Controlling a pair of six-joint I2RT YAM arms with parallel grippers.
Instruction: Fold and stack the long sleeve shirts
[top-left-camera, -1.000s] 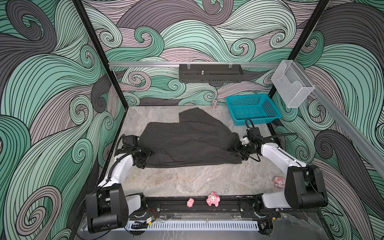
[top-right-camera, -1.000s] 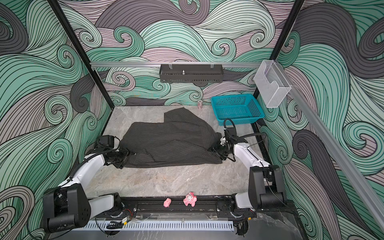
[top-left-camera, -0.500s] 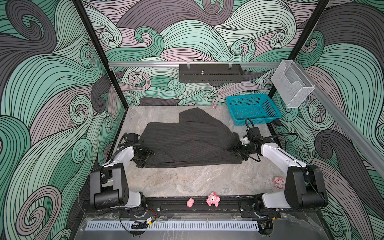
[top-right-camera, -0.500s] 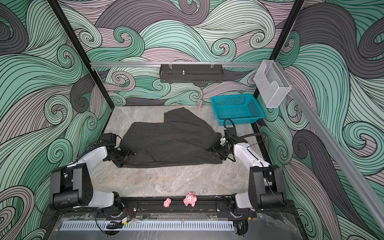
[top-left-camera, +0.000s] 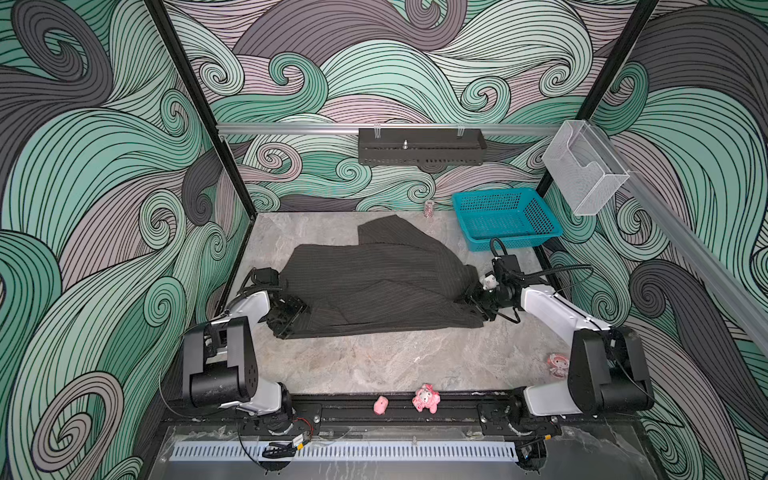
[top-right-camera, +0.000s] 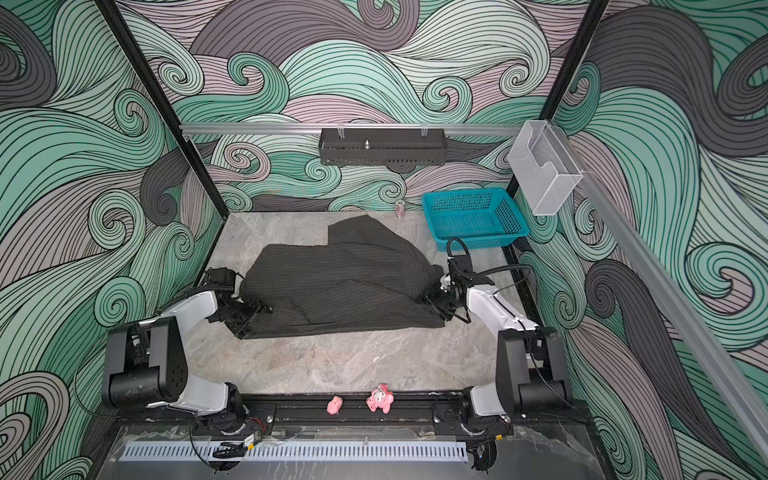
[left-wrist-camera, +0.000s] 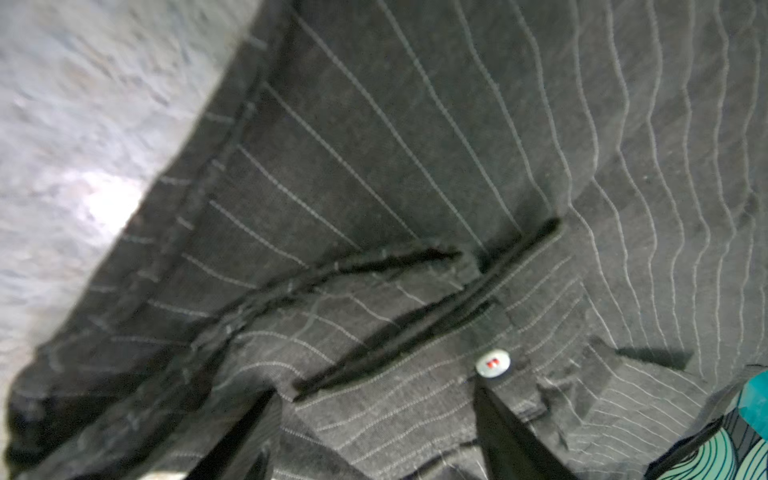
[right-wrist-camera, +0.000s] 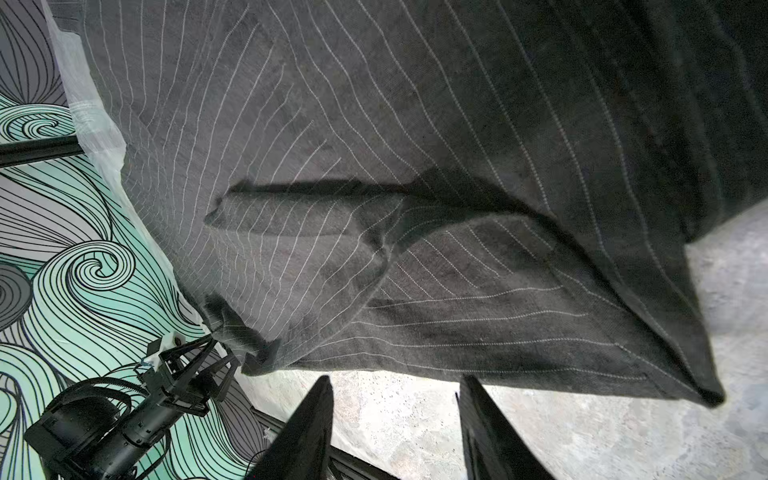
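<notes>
Left fingers (left-wrist-camera: 241, 440) and right fingers (right-wrist-camera: 307, 428) both spread apart at shirt (top-left-camera: 374, 286) edges, basket (top-left-camera: 515, 242) nearby.

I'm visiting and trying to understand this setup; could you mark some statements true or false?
The shirt lies inside the teal basket. False: it lies on the table, outside the teal basket.
The shirt is dark with thin pale pinstripes. True.
Pink toys sit on the black rail at the front. True.
The right gripper is clamped on the shirt. False: it is open, with bare table between its jaws.
</notes>
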